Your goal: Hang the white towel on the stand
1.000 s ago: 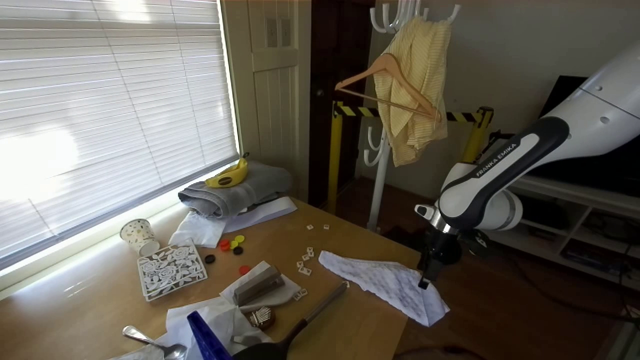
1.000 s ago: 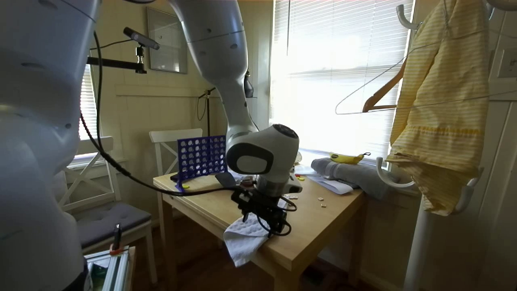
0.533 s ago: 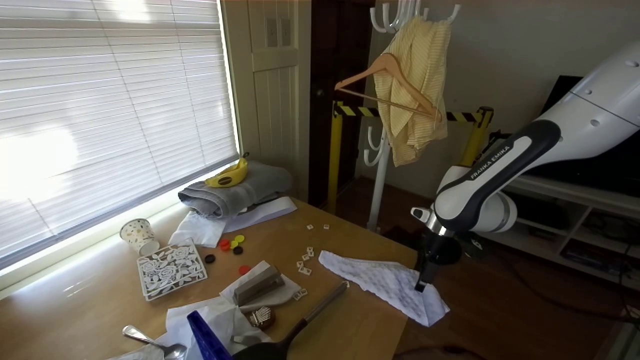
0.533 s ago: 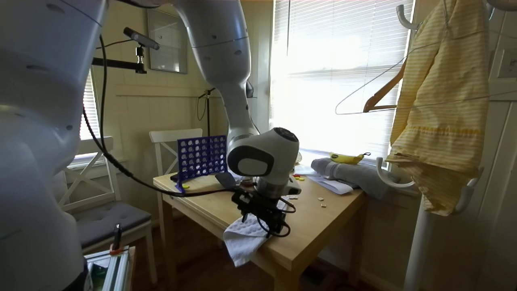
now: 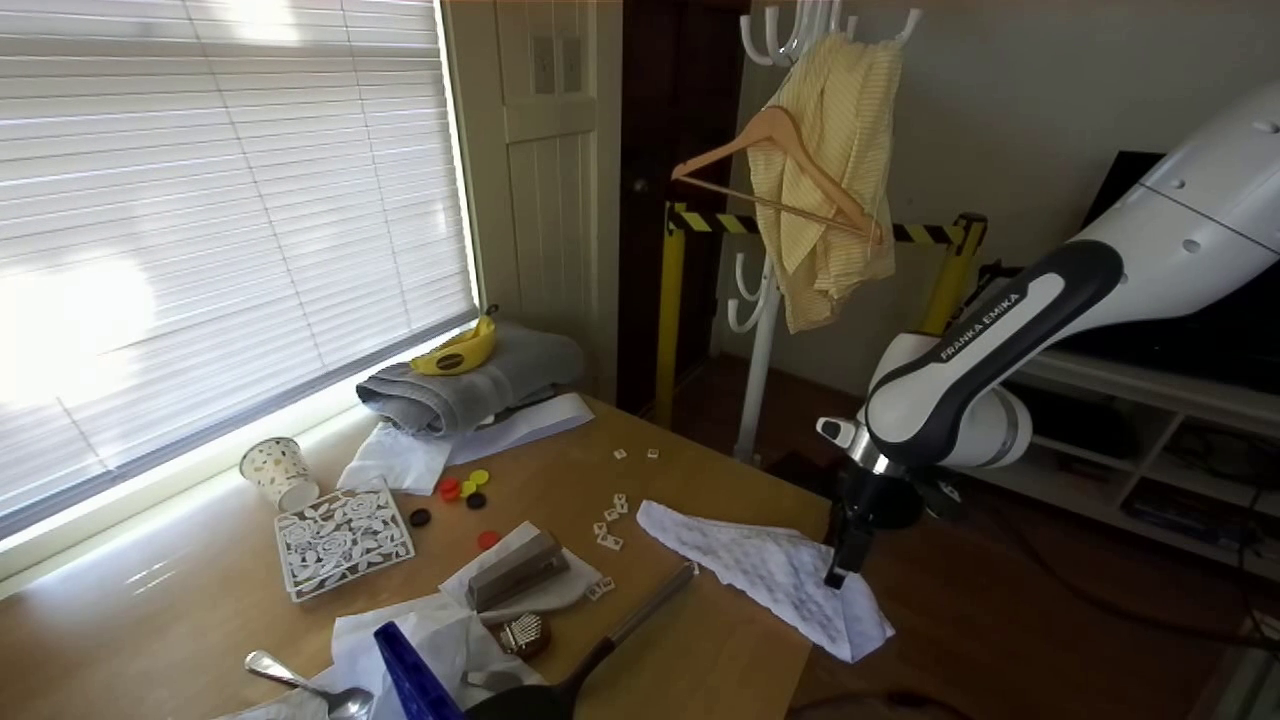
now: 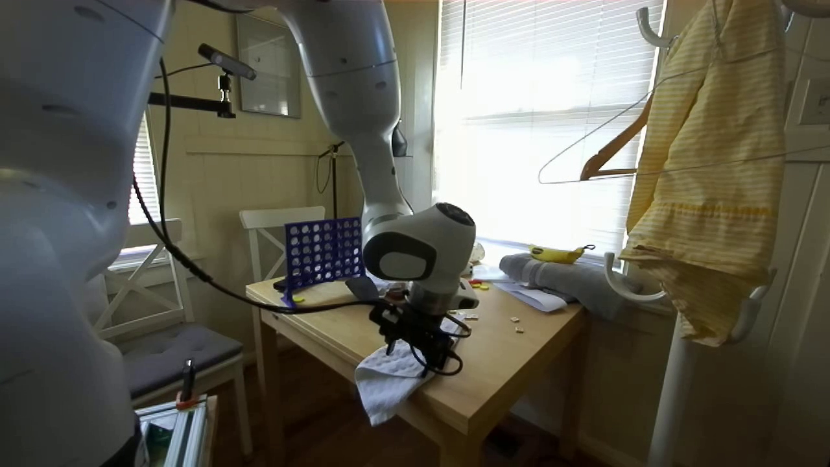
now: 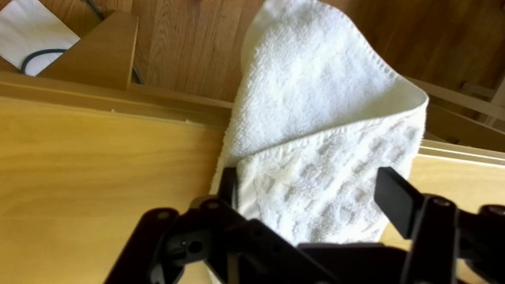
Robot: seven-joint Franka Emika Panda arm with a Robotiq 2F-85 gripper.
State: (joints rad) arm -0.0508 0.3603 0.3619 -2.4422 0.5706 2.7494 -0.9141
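We saw gripper (image 7: 311, 193), jaws apart, over dimpled white towel (image 7: 311, 130); speckled cup (image 5: 276, 472) at its nine o'clock in an exterior view.

Looks like a home: blinds (image 5: 240, 200), 2 white chairs (image 6: 178, 351), coat stand (image 5: 760, 370)

In the wrist view, the gripper (image 7: 309, 189) partly hides the white towel (image 7: 315, 118).

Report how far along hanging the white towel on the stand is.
Done: apparently just the approach; the gripper is at the white towel. In hand: the grasp, it seems; its fingers stand open with towel between them in the wrist view. Left: lifting and hanging; the towel lies partly on the table, while the stand carries yellow cloth, not this towel.
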